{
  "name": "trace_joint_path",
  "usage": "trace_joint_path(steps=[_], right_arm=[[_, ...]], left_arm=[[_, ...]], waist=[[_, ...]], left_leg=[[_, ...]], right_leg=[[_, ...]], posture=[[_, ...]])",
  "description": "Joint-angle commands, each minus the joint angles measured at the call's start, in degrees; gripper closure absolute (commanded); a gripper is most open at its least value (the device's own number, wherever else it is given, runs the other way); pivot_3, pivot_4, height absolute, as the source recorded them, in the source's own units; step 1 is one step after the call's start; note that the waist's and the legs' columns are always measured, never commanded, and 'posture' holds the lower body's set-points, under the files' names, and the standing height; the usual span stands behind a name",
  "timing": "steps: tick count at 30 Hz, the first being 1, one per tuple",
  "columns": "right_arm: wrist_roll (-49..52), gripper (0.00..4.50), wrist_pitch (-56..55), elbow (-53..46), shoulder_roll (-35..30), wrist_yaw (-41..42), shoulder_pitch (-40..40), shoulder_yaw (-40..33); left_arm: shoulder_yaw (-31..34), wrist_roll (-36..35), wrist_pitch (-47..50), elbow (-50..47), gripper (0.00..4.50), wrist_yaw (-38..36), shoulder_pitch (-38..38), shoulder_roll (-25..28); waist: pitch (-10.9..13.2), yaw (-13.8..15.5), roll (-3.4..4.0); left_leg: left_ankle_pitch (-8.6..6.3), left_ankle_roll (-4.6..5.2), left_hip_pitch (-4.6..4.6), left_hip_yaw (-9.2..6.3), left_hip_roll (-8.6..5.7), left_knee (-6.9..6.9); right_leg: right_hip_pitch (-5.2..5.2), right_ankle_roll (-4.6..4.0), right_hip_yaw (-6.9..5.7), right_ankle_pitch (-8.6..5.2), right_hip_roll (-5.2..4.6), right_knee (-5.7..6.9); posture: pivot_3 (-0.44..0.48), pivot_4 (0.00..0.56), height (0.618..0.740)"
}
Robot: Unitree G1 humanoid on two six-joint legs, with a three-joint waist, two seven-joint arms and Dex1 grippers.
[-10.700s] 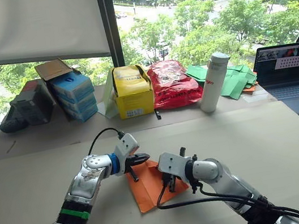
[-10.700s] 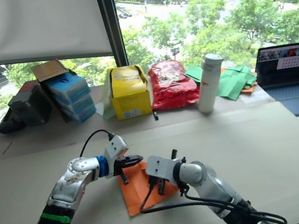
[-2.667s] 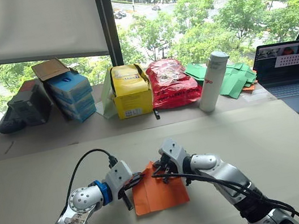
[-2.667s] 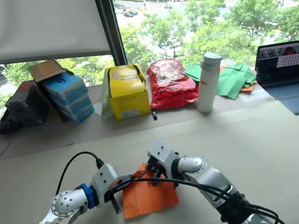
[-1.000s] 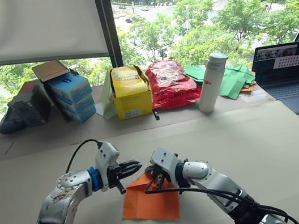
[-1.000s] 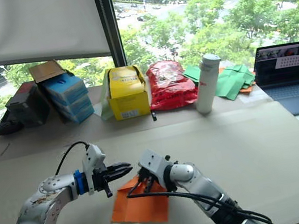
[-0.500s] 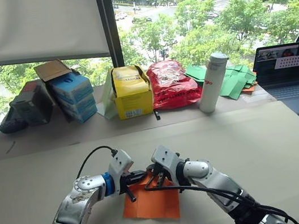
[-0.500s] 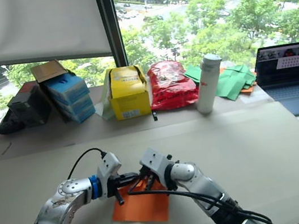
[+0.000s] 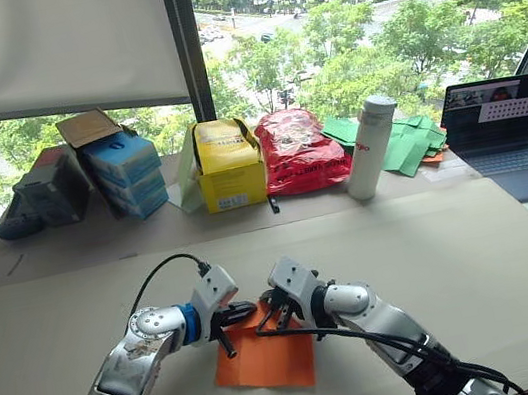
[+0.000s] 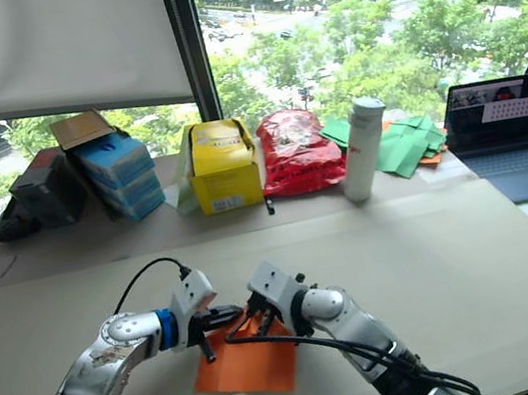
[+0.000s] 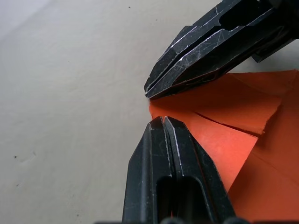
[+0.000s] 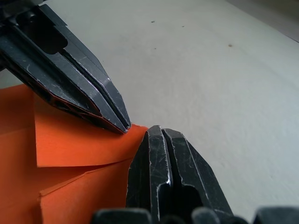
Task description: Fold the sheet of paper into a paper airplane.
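The sheet of paper (image 9: 266,359) is bright orange and lies partly folded on the table in front of me, with a loose flap (image 11: 219,105) at its far corner. My left gripper (image 9: 249,308) is shut, its tip (image 11: 161,122) at that corner. Coming from the other side, my right gripper (image 9: 267,320) is also shut, its tip (image 12: 159,130) at the same corner. The two tips nearly meet there. No paper shows in the seam between either pair of fingers.
Along the far edge under the window stand blue boxes (image 9: 122,165), a yellow box (image 9: 230,163), a red crinkly bag (image 9: 297,149), a white bottle (image 9: 369,146), green papers (image 9: 407,143) and a laptop (image 9: 507,131). A black cable (image 9: 156,276) loops over my left arm.
A little earlier my left gripper hung above and left of the paper; it has come down to the far corner. My right gripper and the paper have hardly moved.
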Motion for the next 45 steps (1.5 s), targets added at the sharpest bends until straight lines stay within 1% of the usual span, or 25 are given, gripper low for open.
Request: trace_joint_path(steps=[1, 15, 18, 23, 28, 34, 39, 42, 45], right_arm=[[-1.00, 4.50, 1.56, 0.31, -0.72, -0.12, 0.74, -0.11], [-1.11, 4.50, 1.46, 0.95, -0.46, 0.31, 0.26, 0.73], [-1.12, 4.50, 1.48, 0.91, -0.59, 0.57, 0.14, 0.82], [-1.19, 4.50, 1.58, 0.82, -0.56, 0.86, 0.07, 0.90], [-1.26, 4.50, 1.42, 0.98, -0.54, 1.09, 0.04, 1.01], [-1.30, 4.50, 1.14, 1.21, -0.54, 1.26, -0.21, 0.93], [0.02, 4.50, 0.63, 0.16, 0.40, 0.78, -0.01, -0.92], [1.46, 4.50, 0.69, -1.41, 0.70, 0.86, 0.05, -2.92], [2.58, 4.50, 0.24, -3.76, -0.40, 2.02, 0.58, -4.25]], left_arm=[[-2.06, 1.76, 1.99, 1.46, 4.45, -0.83, 3.51, 1.87], [2.43, 0.23, 3.69, -3.97, 4.45, -1.08, 10.01, 6.23], [3.69, -0.34, 3.98, -5.27, 4.45, -1.27, 11.75, 7.56], [5.29, -1.27, 3.78, -6.54, 4.45, -1.46, 14.10, 9.33], [6.14, -1.53, 3.51, -6.49, 4.45, -1.22, 14.97, 9.98], [7.10, -2.20, 3.75, -7.54, 4.45, -1.15, 12.78, 9.42], [10.31, -7.30, 8.21, -10.40, 4.45, -0.75, 5.09, 7.16], [10.67, -9.76, 8.85, -11.59, 4.45, -2.27, 3.05, 6.53], [9.57, -10.55, 7.81, -11.39, 4.45, -3.03, 3.05, 5.60]], waist=[[-0.01, -0.01, 0.00], [-0.04, -0.20, 0.02], [-0.04, -0.29, 0.02], [-0.04, -0.30, 0.03], [-0.04, -0.29, 0.05], [-0.04, -0.27, 0.05], [0.01, -0.11, -0.02], [0.03, -0.11, -0.04], [0.03, -0.11, -0.03]], left_leg=[[0.00, 0.00, 0.01, 0.00, 0.00, -0.01], [-0.01, -0.01, 0.17, 0.04, 0.04, -0.11], [-0.02, -0.01, 0.20, 0.06, 0.04, -0.14], [-0.02, -0.01, 0.23, 0.06, 0.04, -0.15], [-0.02, -0.02, 0.25, 0.06, 0.03, -0.17], [-0.02, -0.02, 0.25, 0.06, 0.03, -0.18], [-0.02, -0.03, 0.17, 0.05, 0.02, -0.14], [0.00, -0.04, -0.04, 0.05, -0.01, -0.10], [0.20, -0.39, -0.24, 0.06, -0.02, -0.09]], right_leg=[[0.00, 0.00, 0.01, 0.00, 0.00, 0.00], [0.01, -0.04, 0.49, -0.02, -0.09, 0.00], [0.00, -0.05, 0.53, -0.03, -0.30, 0.00], [0.00, -0.06, 0.51, -0.03, -0.38, 0.01], [0.00, -0.07, 0.51, -0.04, -0.40, 0.01], [-0.01, -0.08, 0.51, -0.04, -0.42, 0.01], [-0.04, -0.08, 0.47, -0.04, -0.40, 0.04], [-0.16, -0.07, 0.43, -0.03, -0.35, 0.06], [-0.26, -0.06, 0.38, -0.03, -0.22, 0.00]], posture=[[0.000, 0.150, 0.740], [0.000, 0.150, 0.740], [0.000, 0.150, 0.740], [0.000, 0.150, 0.740], [0.000, 0.150, 0.740], [0.000, 0.150, 0.740], [0.000, 0.150, 0.740], [0.000, 0.150, 0.740], [0.000, 0.150, 0.740]])
